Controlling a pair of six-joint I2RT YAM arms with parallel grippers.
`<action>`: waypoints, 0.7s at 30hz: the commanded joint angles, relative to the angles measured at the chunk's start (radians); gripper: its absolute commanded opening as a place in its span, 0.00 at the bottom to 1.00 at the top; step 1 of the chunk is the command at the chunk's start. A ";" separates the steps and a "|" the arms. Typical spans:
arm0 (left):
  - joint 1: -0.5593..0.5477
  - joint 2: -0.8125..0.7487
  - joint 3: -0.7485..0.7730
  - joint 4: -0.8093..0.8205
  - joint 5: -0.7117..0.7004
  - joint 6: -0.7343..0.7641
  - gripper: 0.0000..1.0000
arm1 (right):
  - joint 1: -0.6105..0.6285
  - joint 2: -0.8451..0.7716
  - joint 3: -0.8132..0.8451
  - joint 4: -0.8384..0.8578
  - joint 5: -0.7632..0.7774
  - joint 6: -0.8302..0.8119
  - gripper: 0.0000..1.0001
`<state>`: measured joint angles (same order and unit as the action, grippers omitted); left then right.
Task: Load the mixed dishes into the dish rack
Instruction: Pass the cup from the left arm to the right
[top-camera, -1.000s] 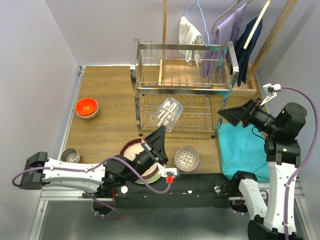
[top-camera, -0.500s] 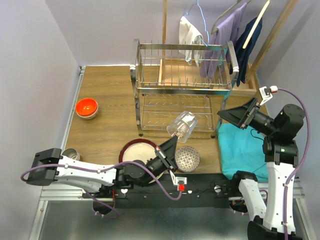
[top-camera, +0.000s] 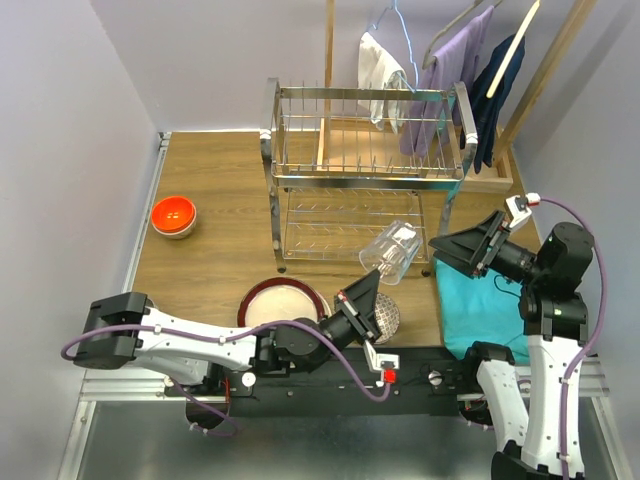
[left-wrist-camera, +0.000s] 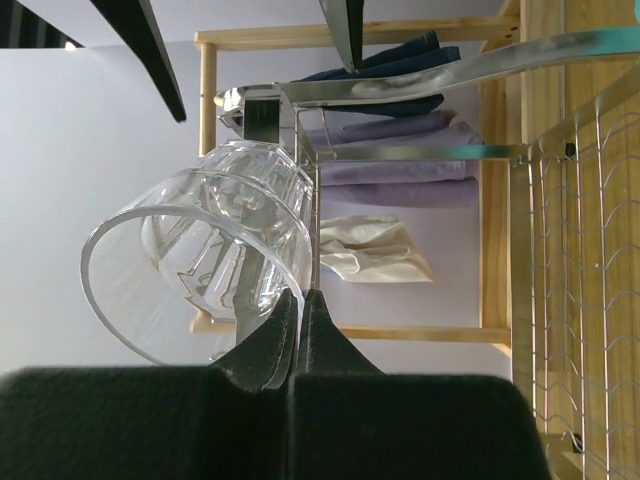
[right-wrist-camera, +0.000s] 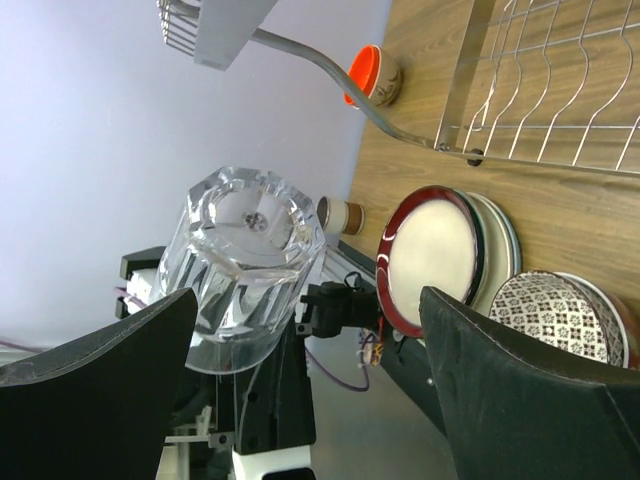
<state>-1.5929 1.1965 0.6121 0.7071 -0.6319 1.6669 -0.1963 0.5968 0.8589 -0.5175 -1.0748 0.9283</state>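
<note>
Looming behind, the dish rack is standing close; the clear glass is hanging off its near right corner, the left gripper clamping seemingly just its rim, the right gripper gaping alongside. So thin a pinch is risking a slip and shattering.

One clear glass is pinched in the left gripper. Below that gripper sits one patterned bowl, and just to its left are three stacked plates. Well off to its left are one orange bowl and one beige cup. Beyond it stands one dish rack. One teal cloth lies under the right gripper.
</note>
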 joint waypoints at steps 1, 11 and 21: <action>-0.013 0.047 0.075 -0.009 0.028 0.022 0.00 | 0.003 0.012 -0.009 0.037 -0.019 0.060 1.00; -0.025 0.089 0.097 -0.021 0.043 0.013 0.00 | 0.009 0.035 0.055 0.039 -0.037 0.093 1.00; -0.019 0.189 0.204 -0.024 0.017 0.011 0.00 | 0.031 0.066 0.048 0.036 -0.027 0.090 1.00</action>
<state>-1.6119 1.3617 0.7807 0.6548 -0.6212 1.6527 -0.1772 0.6621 0.8928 -0.4873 -1.0870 1.0187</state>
